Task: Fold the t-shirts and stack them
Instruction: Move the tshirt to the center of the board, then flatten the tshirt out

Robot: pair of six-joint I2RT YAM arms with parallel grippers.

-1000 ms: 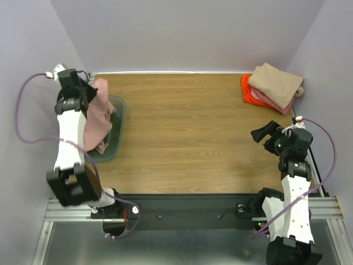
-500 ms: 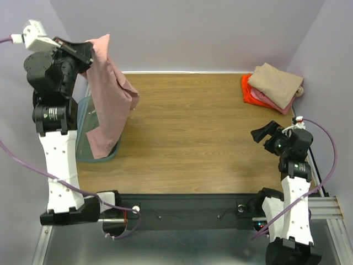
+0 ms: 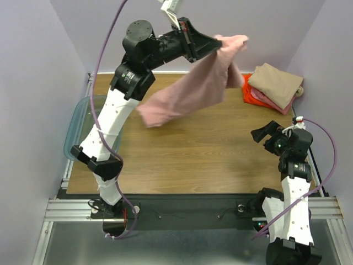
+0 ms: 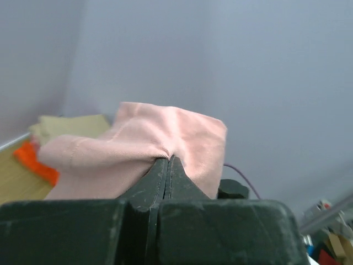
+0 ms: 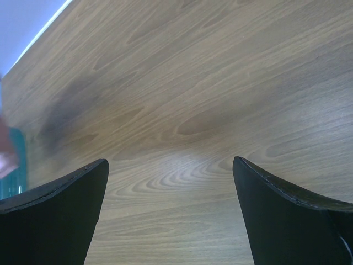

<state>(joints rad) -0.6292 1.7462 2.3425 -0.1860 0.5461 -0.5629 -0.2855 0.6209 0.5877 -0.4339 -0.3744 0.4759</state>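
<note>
Bin (image 3: 77, 132), one, clear teal, sits at the left edge of the table (image 3: 193, 154). My left gripper (image 3: 216, 44) is pinched tight on one pink shirt (image 3: 193, 91), held high over the far middle. Its long axis slants from my fingers down toward the near left. Three folded shirts (image 3: 273, 85), tan over pink over orange, are stacked in the far right corner. My right gripper (image 3: 263, 132) gapes wide and empty, near right.

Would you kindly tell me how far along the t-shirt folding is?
Done: folded tan, pink and orange t-shirts sit stacked at the far right. In hand: the left gripper holds an unfolded dusty-pink cotton t-shirt aloft. Left: spreading, folding and stacking it; the right gripper is open.
</note>
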